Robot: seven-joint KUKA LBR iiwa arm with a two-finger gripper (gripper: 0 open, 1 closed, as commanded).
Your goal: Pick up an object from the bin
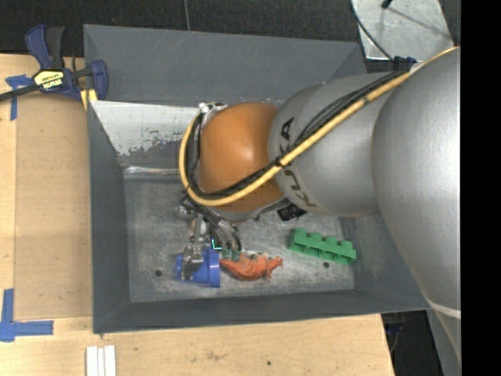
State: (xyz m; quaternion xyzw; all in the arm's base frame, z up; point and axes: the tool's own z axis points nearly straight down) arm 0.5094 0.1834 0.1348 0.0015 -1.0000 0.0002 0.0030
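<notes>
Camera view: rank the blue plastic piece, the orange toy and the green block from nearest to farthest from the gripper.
Measured from the gripper:
1. Blue plastic piece, directly under the gripper, on its lower side.
2. Orange toy, just right of the blue piece.
3. Green block, well off to the right, lying alone.

A: Background, quick?
B: Tan flat surface [43, 210] on the left, running along the bottom too.
A: Up top?
B: Near-black area [235, 2] across the top. Pale grey mottled patch [399, 10] in the top right corner.
A: Wall or floor?
B: Can't tell.
</notes>
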